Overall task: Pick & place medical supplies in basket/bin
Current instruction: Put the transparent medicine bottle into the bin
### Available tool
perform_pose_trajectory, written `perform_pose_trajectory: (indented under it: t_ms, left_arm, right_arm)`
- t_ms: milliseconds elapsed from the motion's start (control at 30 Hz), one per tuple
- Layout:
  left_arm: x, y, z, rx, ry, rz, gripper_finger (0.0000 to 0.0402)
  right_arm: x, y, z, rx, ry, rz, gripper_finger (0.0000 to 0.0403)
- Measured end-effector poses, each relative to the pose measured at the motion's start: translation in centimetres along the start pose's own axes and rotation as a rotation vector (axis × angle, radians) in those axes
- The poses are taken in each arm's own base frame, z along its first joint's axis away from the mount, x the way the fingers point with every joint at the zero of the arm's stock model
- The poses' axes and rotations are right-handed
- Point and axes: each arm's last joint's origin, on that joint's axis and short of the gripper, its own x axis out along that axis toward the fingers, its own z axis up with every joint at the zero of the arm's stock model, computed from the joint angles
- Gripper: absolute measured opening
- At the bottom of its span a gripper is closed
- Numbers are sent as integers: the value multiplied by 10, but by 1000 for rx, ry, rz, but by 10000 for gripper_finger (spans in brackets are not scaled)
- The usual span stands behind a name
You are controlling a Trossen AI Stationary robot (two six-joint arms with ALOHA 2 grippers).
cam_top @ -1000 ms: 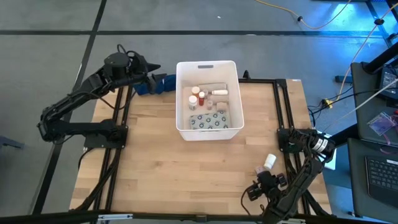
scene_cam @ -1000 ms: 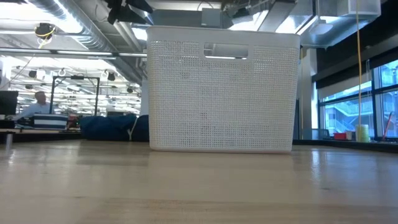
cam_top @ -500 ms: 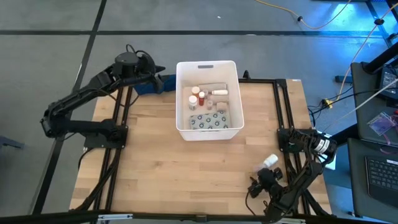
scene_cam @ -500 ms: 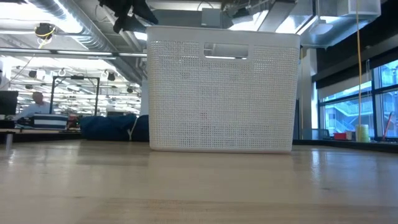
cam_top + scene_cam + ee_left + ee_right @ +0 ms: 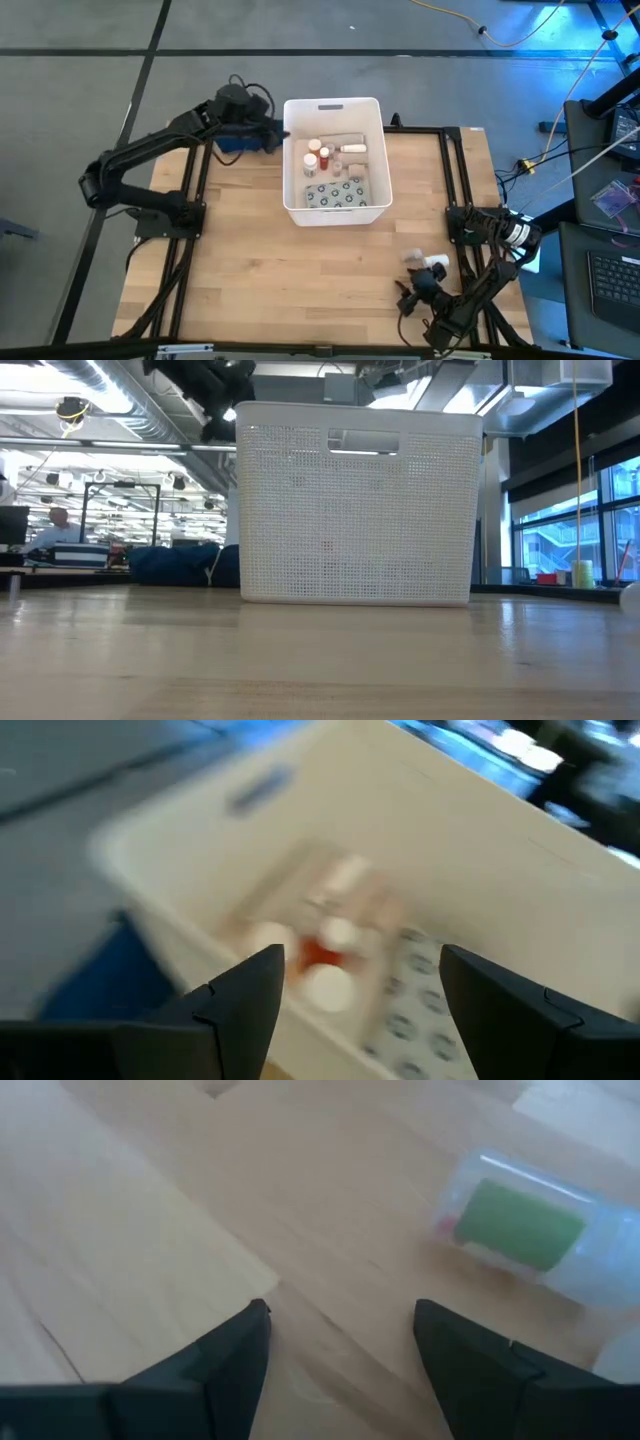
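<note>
Bottle (image 5: 432, 262): lies on table (image 5: 250, 280), well apart from basket (image 5: 335, 203).
Right gripper (image 5: 340, 1342): fingers apart, empty, aimed to grasp bottle.
Left gripper (image 5: 360, 988): spread, empty, beside basket rim.

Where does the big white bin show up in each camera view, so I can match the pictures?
High view: the white bin sits at the table's far middle, open top showing supplies inside.
Low view: it fills the centre, its perforated wall facing the camera.
Left wrist view: blurred, it lies just beyond the left claw, whose fingers are open.
Right wrist view: not in it.
Shared landmark: the handle slot in the bin's wall.
</note>
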Motion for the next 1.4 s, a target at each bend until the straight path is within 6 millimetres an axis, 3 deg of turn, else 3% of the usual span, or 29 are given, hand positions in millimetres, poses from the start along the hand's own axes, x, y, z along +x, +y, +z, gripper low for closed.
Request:
perform_pose_trajectory:
  t_ms: [167, 333, 533, 700, 833, 1033, 1400]
  left_arm:
    - [13, -27, 2, 64, -23, -250, 259]
    - [-1, -57, 17, 176, -183, -296, 259]
    - [-30, -75, 31, 288, -299, -304, 259]
    - [-44, -80, 32, 306, -333, -332, 259]
    - [-46, -79, 31, 305, -323, -330, 259]
    - [-45, -79, 29, 304, -298, -327, 259]
    - [-44, -78, 27, 302, -271, -322, 259]
  right_arm:
    - [-16, 19, 9, 52, 19, 48, 249]
    - [-53, 23, 48, 11, 12, 28, 249]
    - [-96, 0, 110, 43, 175, 91, 248]
    - [-109, -26, 161, -44, 323, 137, 248]
    - [-116, -46, 191, 26, 336, 204, 249]
    - [-121, -67, 206, -91, 321, 227, 249]
    - [-112, -70, 208, -139, 314, 112, 249]
